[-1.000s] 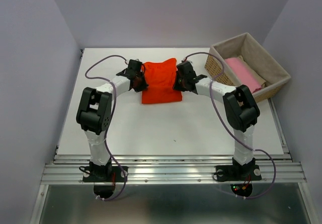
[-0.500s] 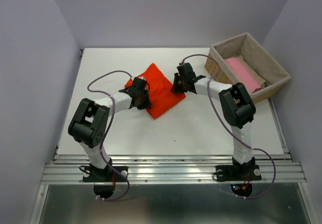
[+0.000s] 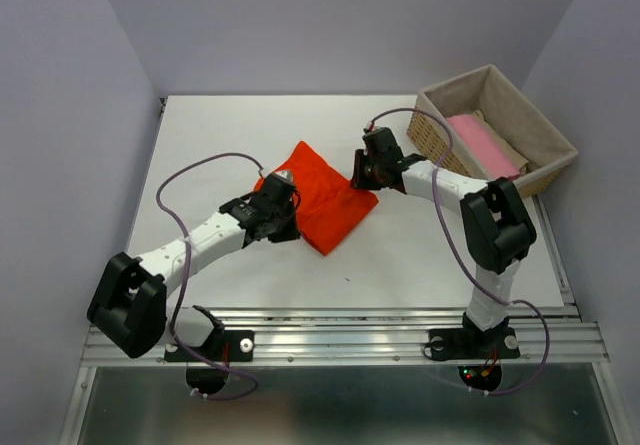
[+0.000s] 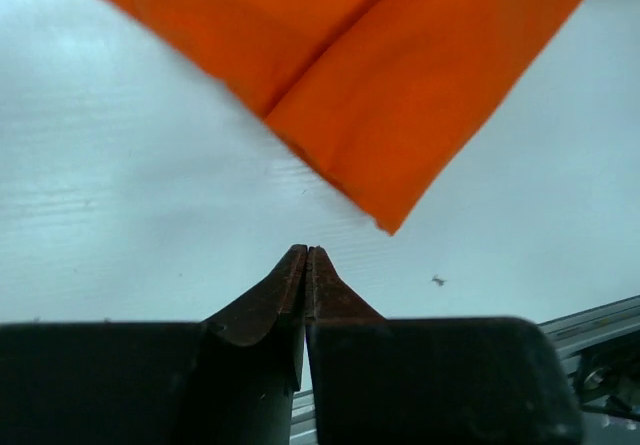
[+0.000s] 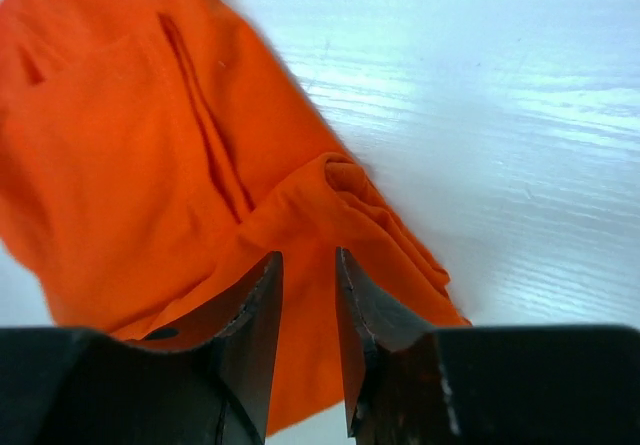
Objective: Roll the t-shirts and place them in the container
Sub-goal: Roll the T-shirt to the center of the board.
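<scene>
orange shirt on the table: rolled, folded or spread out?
Folded, not rolled: the orange t-shirt lies flat as a compact rectangle, layered edges showing in the wrist views.

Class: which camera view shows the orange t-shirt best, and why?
The top external view: nearly the whole orange t-shirt shows at once. The left wrist view catches only one corner; the right wrist view, close-up folds along one edge.

White table: orange t-shirt, wicker basket

Orange-red t-shirt, seemingly folded, flat, diagonal on table
</scene>
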